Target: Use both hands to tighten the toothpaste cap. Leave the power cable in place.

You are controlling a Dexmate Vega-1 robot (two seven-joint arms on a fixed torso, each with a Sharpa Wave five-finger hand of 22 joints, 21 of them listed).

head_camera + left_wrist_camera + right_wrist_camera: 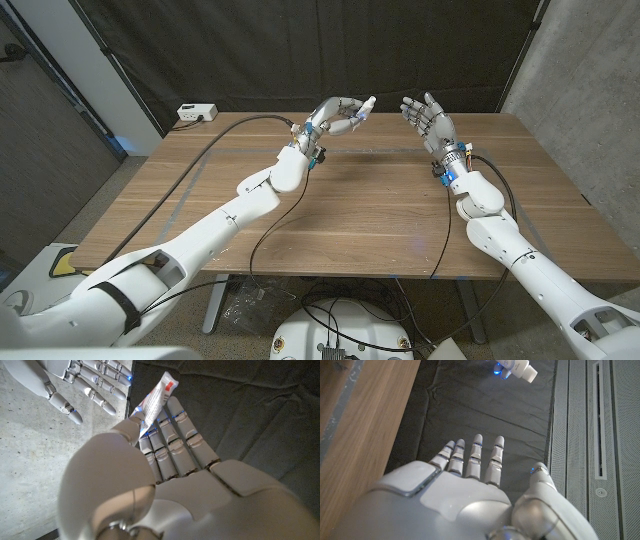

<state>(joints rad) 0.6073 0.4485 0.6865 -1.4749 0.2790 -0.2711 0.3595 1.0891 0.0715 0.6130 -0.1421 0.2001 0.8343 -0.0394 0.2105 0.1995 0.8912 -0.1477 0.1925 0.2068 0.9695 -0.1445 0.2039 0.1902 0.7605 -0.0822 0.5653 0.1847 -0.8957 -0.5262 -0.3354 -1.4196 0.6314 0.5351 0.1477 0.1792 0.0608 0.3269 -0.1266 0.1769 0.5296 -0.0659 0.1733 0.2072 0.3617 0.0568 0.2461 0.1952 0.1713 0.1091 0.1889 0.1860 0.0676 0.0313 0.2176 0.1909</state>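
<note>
My left hand [338, 116] is raised over the far middle of the table and holds a white toothpaste tube [364, 104], its end pointing toward my right hand. In the left wrist view the tube [156, 399], white with a red mark, sits pinched between thumb and fingers [172, 435]. My right hand [428, 115] hovers just to the right of the tube with its fingers spread, a small gap away and holding nothing. The right wrist view shows that hand [470, 477] open from behind, with the tube's white end [522, 367] beyond its fingertips.
A black cable [215, 145] curves across the left half of the wooden table [380, 220] from my left arm's wrist to the front left. More black cables run along both arms. A dark curtain hangs behind the table.
</note>
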